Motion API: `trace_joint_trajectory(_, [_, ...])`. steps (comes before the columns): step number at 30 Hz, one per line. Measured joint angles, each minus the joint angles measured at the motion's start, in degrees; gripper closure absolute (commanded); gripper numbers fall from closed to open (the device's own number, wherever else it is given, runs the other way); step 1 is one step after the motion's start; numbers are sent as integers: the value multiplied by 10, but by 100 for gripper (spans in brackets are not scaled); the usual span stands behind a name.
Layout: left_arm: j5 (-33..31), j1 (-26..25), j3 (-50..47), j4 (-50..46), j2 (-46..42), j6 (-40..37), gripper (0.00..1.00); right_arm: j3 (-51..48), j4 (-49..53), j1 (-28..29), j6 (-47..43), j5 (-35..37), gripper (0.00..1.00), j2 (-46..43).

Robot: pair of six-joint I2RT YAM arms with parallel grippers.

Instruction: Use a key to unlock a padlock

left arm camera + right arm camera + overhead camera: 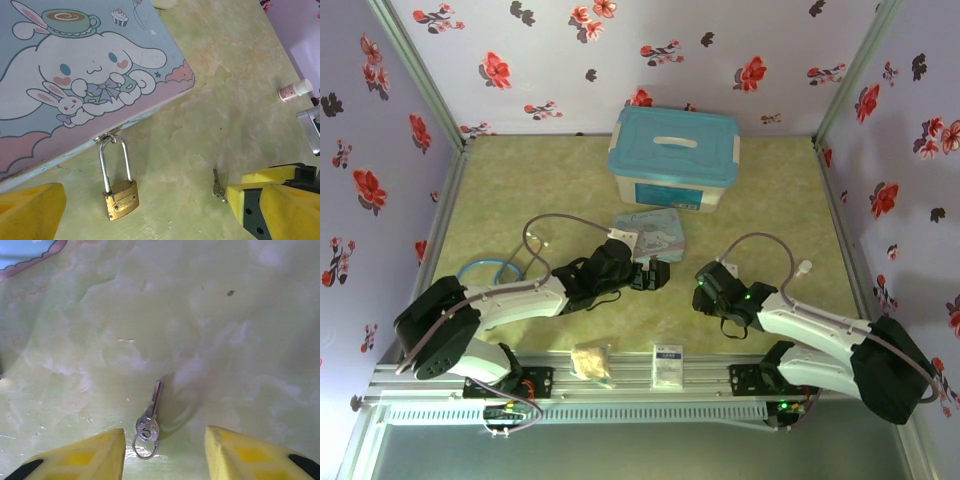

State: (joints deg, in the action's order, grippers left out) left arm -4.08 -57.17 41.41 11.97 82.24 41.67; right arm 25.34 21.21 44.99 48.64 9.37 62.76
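A small brass padlock (121,200) lies on the green table, its thin shackle hooked through the hasp of the blue cartoon tin (75,75). My left gripper (160,220) is open above it, and the padlock lies nearer its left finger (30,212). The little grey key (151,415) lies flat on the table with a wire ring (145,446) on its head. It sits between the yellow fingers of my closing right gripper (165,455), touching neither. The key (217,186) is right of the padlock. In the top view the grippers (650,275) (705,285) are apart below the tin (650,232).
A blue-lidded storage box (673,155) stands at the back behind the tin. A beige packet (592,362) and a white card (668,365) rest on the front rail. A blue cable loop (490,270) lies at the left. A small white bottle (295,90) lies to the right.
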Motion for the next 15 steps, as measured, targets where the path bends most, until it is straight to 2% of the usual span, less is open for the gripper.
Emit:
trace_joint_trajectory(4, [0, 0, 2, 0, 2, 0, 0, 0, -15, 5, 0, -7, 60, 37])
trace_joint_trajectory(12, [0, 0, 3, 1, 12, 0, 0, 27, 10, 40, 0, 41, 67, 84])
trace_joint_trajectory(15, [0, 0, 4, 0, 19, 0, 0, 35, 16, 48, 0, 56, 73, 99])
